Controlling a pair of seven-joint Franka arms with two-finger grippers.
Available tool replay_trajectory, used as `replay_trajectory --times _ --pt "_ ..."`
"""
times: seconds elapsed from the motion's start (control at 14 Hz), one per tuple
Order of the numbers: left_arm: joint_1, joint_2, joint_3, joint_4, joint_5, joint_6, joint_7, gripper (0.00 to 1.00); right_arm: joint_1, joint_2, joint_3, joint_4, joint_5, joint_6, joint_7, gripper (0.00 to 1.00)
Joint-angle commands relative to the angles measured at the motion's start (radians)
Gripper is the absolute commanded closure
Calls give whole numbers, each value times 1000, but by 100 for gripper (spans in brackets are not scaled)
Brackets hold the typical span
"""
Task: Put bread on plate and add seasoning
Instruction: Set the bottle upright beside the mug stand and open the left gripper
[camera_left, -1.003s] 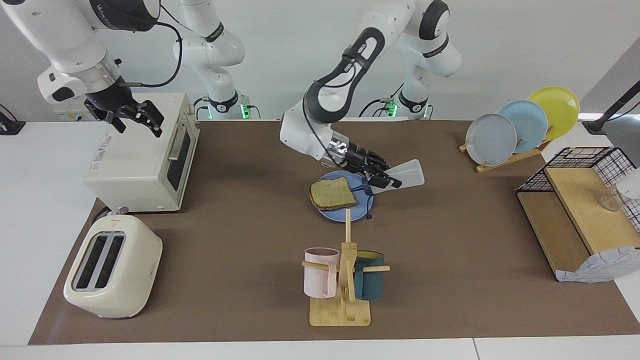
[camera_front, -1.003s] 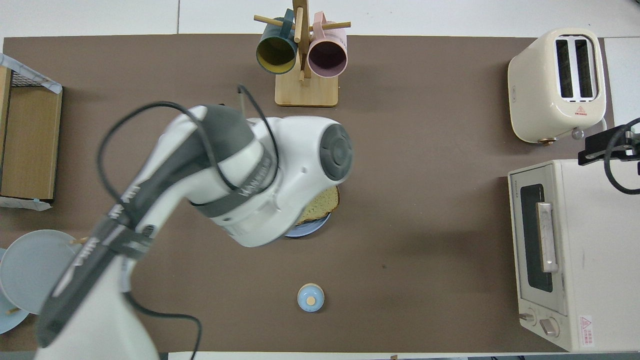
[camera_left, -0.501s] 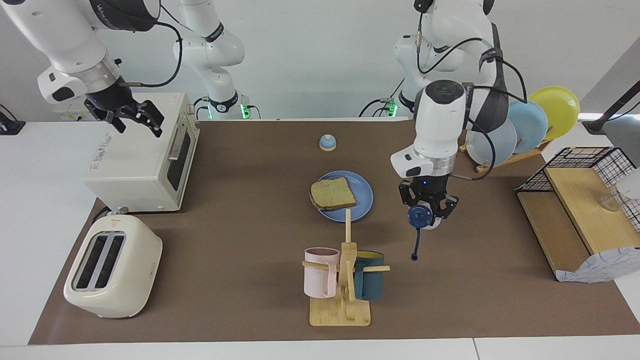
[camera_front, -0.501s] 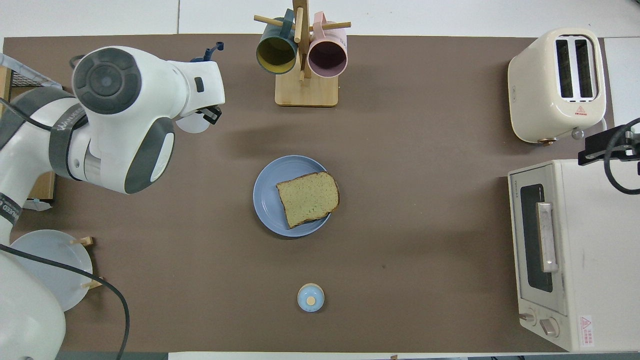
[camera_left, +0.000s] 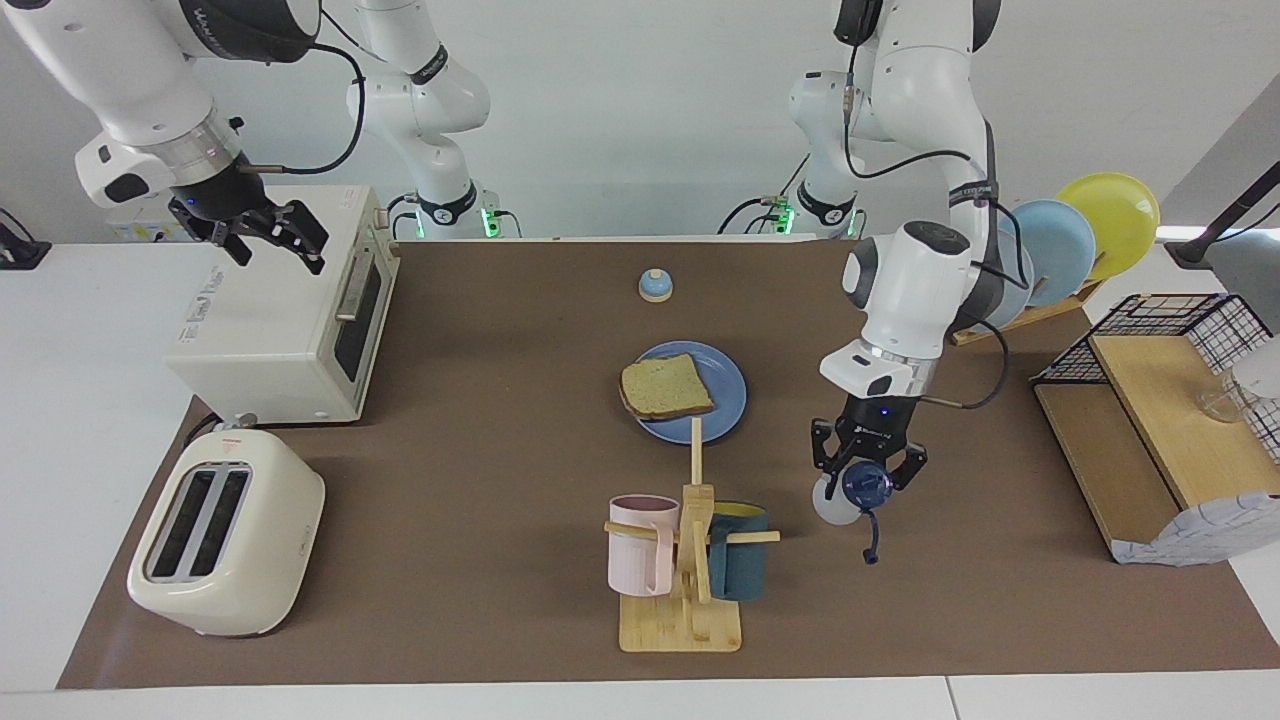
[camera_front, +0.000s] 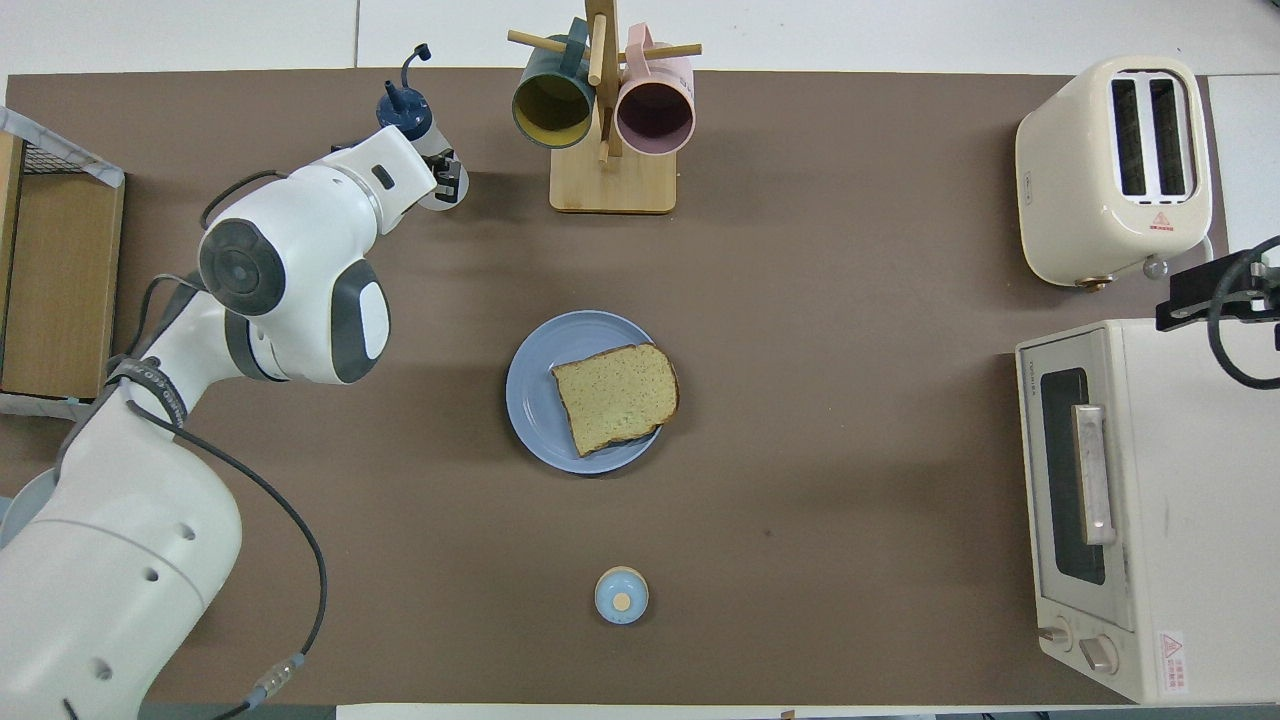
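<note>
Facing view: bread (camera_left: 666, 387) lies on the plate (camera_left: 725, 385) mid-table, overhanging the rim toward the right arm's end. Left gripper (camera_left: 866, 478) points down, fingers clamped on the seasoning (camera_left: 858, 488), cap tipped toward the camera, tether strap dangling; it is over bare mat beside the mug rack (camera_left: 688, 560), toward the left arm's end. Can't tell if the bottle touches the mat. Right gripper (camera_left: 270, 232) waits up over the toaster oven (camera_left: 282, 310), fingers spread apart, holding nothing. Bell (camera_left: 655, 285) sits nearer the robots than the plate.

Overhead view: bread (camera_front: 615, 397) on the plate (camera_front: 540, 385), centre. Seasoning (camera_front: 412, 122) cap shows past the left gripper (camera_front: 440, 180), beside the mug rack (camera_front: 610, 120). Toaster (camera_front: 1118, 168) is farther out than the toaster oven (camera_front: 1130, 500). Only a dark part of the right gripper (camera_front: 1215, 290) shows at the frame edge.
</note>
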Motion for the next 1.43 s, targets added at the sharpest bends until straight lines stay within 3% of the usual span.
replay_trajectory --times 0.0,0.29,0.64,0.93,1.15,1.36 --pt "47 64 -38 63 -18 68 -7 100 -10 -22 8 -22 -2 -6 -19 0" --pt "141 110 -118 126 -12 92 -5 100 -10 -22 10 -22 -2 -6 -19 0" --pt "141 127 -118 128 -3 126 1 100 -10 -22 8 -22 -2 -6 -19 0" --pt "126 130 -115 99 -3 247 7 100 -10 -22 8 -22 -2 -6 -19 0" --pt "113 121 -112 18 29 345 59 100 -10 -22 8 -22 -2 -6 -19 0" --pt "123 113 -112 -19 29 358 139 100 -10 -22 8 -22 -2 -6 -19 0"
